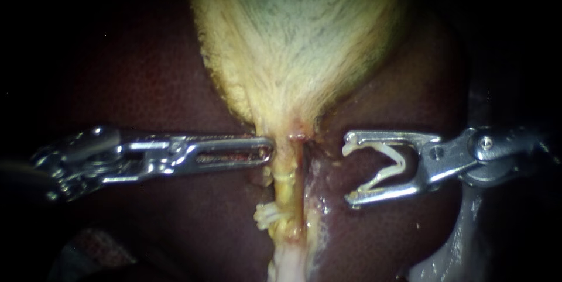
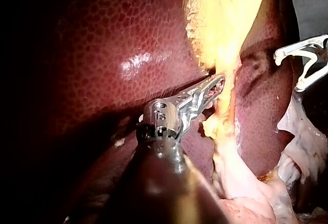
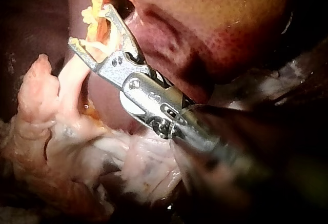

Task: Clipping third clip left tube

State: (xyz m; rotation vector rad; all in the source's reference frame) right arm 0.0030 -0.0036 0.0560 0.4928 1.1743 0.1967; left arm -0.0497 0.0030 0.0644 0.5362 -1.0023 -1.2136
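Right instrument point(image 1: 348, 173) jaws' clip point(image 1: 386, 175) beside tube point(image 1: 288, 171)

gallbladder point(image 1: 298, 36): pale yellow, grey-green mottling | liver point(image 1: 146, 71): dark maroon, fine speckle | tube point(image 1: 290, 182): yellow-cream | clip point(image 1: 401, 164): white

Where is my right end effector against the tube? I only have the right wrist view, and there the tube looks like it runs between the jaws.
Observer: It is not around it. In the endoscope view the right end effector, with the clip held in its jaws, stands beside the tube and apart from it, with dark liver showing between them.
Operator: And the left instrument? It isn't in my view at all.
Observer: The left instrument comes in from the opposite side, and its tip touches the tube just under where the gallbladder tapers.
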